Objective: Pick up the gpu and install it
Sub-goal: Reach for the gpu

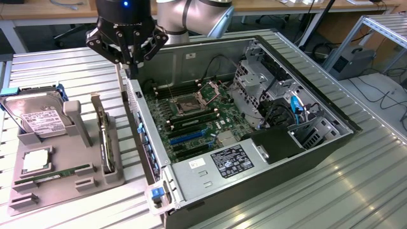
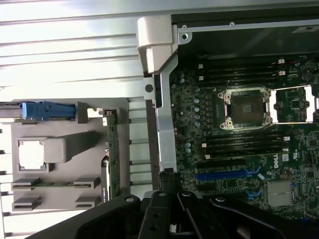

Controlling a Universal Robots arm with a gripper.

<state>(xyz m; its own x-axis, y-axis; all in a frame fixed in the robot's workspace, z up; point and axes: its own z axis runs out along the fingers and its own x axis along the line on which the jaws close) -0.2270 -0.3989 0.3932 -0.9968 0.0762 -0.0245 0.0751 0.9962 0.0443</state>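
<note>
The gpu (image 1: 106, 143) stands on edge in a slot of the grey holder (image 1: 60, 195) at the exterior view's left, a thin dark-green card with a silver bracket at its far end. In the wrist view the gpu (image 2: 112, 149) is a narrow green strip in the right side of the holder (image 2: 65, 124). My gripper (image 1: 131, 70) hangs shut and holds nothing. It is above the far end of the left wall of the open computer case (image 1: 159, 157), a little beyond and to the right of the card's far end. Its black fingers (image 2: 168, 185) point down over the case wall.
A hard drive (image 1: 38, 117) with a blue clip, a processor chip (image 1: 36, 160) and a memory stick (image 1: 51, 174) also sit in the holder. Inside the case lie the motherboard (image 1: 190, 114), its blue card slots (image 1: 188, 136), an open socket (image 2: 246, 109) and drive cages (image 1: 279, 105).
</note>
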